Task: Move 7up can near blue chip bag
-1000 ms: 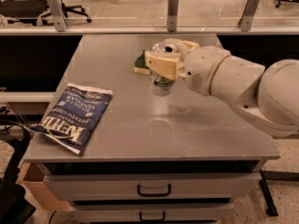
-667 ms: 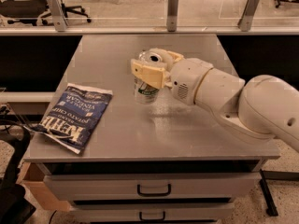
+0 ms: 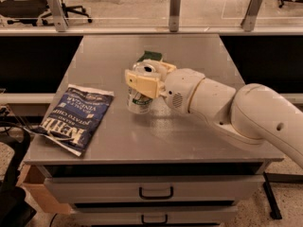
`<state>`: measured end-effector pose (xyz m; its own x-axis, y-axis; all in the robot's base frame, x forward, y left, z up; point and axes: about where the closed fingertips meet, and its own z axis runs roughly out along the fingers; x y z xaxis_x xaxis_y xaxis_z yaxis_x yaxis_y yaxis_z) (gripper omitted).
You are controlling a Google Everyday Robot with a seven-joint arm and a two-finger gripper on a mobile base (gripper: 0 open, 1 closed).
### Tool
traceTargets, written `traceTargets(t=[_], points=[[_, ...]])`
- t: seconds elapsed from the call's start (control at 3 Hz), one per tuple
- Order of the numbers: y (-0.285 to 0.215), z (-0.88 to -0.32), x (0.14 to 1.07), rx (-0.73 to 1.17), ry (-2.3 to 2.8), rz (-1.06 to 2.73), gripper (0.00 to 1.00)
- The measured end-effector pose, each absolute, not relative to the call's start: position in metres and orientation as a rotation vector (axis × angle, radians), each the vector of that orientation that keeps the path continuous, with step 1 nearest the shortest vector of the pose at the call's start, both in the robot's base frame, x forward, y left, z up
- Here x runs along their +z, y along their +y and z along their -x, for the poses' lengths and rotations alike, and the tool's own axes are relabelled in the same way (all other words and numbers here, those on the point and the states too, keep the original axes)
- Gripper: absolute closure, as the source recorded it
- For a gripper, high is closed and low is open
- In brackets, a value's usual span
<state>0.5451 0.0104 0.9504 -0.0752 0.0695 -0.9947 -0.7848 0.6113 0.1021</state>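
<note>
We are in the carrying step: the tool point(image 3: 142, 85), at the frame's centre, is closed on the top of the 7up can point(image 3: 138, 103). Next we need a short move left toward the blue chip bag point(image 3: 78, 117), then a release.

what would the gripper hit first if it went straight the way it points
Probably nothing on the table: the gripper, shut on the can, points across the table, above and behind the chip bag, though depth is unclear.
</note>
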Motion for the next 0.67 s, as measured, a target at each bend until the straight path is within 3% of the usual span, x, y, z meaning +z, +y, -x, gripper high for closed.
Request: traceTargets(t=[0.33,0.67], points=[[0.015,-0.540,0.935,0.780,1.531,0.649,1.00],[0.017,-0.537,0.924,0.738,1.582,0.694,0.82]])
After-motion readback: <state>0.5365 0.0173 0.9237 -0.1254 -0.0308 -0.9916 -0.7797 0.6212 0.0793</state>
